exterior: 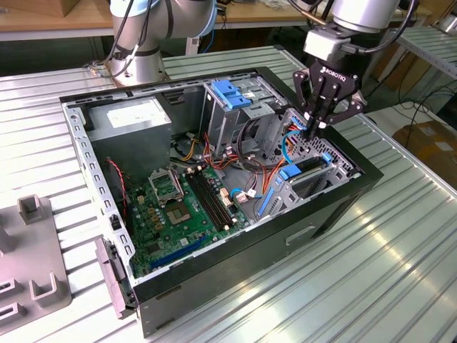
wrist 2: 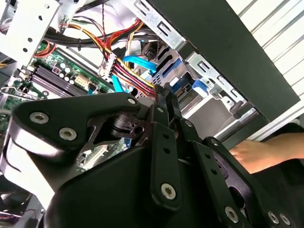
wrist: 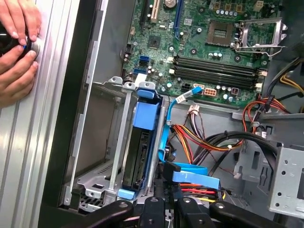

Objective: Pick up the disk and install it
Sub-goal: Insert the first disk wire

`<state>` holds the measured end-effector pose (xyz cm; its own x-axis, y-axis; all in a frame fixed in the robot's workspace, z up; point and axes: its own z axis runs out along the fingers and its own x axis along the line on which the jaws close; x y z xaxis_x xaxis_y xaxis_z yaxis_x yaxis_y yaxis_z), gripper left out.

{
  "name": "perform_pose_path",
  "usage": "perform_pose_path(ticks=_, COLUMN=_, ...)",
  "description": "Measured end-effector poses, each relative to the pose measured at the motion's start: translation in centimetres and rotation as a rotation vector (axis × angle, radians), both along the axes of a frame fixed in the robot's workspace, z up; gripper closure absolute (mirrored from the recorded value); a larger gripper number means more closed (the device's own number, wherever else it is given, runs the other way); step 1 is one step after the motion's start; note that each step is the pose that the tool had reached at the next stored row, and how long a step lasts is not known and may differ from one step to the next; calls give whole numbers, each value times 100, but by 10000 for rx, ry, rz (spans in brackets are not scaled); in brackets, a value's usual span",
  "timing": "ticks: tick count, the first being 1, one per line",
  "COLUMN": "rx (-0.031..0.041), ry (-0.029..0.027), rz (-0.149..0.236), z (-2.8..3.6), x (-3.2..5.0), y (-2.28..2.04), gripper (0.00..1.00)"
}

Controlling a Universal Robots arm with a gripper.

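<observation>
The disk (wrist: 139,152) sits edge-on in the drive cage (wrist: 111,142) at the front of the open computer case (exterior: 335,207), its blue rail (wrist: 145,114) along the upper side; in the exterior view it shows as a dark slab (exterior: 308,166) with blue tabs in the cage. The hand (exterior: 314,128) hangs just above the cage's rear end, pointing down into the case, its fingers (exterior: 319,107) drawn close together on something thin; it does not hold the disk. In the first wrist view its black linkage (wrist: 161,211) lies next to the disk's near end, beside a blue cable (wrist: 190,173). The case lies on its side on the ribbed desk (exterior: 400,271), with the motherboard (exterior: 178,207) and red and orange wires (exterior: 257,175) inside. A person's hands (wrist: 16,45) rest on the desk beside the case.
</observation>
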<state>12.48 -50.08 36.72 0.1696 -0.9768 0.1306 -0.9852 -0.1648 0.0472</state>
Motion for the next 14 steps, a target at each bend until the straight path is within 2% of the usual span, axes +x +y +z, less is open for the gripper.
perform_pose_path(ticks=3, rx=-78, ry=0, rz=-196, z=-6, x=9, y=0, gripper=83)
perform_pose_path(ticks=5, rx=-130, ry=1, rz=-523, z=-11, x=14, y=-1, gripper=83)
perform_pose_path(ticks=8, rx=-143, ry=4, rz=-1029, z=-18, x=18, y=0, gripper=83)
perform_pose_path(ticks=14, rx=-146, ry=4, rz=-1099, z=-18, x=27, y=-1, gripper=83)
